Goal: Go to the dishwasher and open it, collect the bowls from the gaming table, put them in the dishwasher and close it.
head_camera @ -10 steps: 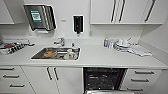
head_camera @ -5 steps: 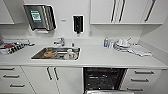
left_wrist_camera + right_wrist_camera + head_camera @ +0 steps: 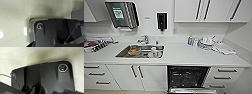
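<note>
The dishwasher [image 3: 186,76] sits under the white counter, to the right of the sink. It stands open: its dark inside with racks shows, and the steel door [image 3: 192,90] is folded down toward me at the bottom edge of the head view. The bowls and the gaming table are out of view. Both wrist views look past the robot's dark plate onto a pale speckled floor.
A steel sink [image 3: 144,45] with a tap [image 3: 143,39] holds an orange item [image 3: 133,51] and a white cup [image 3: 154,53]. A dish rack [image 3: 95,45] is at the left. Stacked crockery [image 3: 206,42] and a cloth [image 3: 224,49] lie at the right. White drawers [image 3: 226,75] are to the right of the dishwasher.
</note>
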